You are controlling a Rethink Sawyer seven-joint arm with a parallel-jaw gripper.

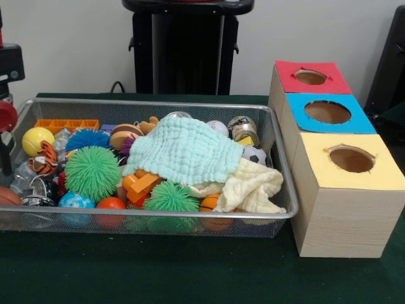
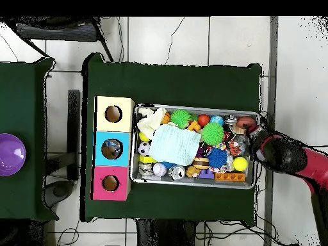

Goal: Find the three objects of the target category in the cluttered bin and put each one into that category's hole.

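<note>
The cluttered bin (image 1: 278,136), a wire mesh tray, is placed on the green table (image 1: 190,272) beside three wooden boxes with holes: red (image 1: 311,76), blue (image 1: 327,112), yellow (image 1: 351,159). A mint cloth (image 1: 185,151) is draped over balls. The arm (image 2: 285,155) is positioned at the bin's end; gripper state cannot be determined.

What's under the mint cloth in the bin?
Poking out beneath the mint cloth: orange blocks, a green spiky ball, a cream cloth. Anything under its middle is hidden.
</note>
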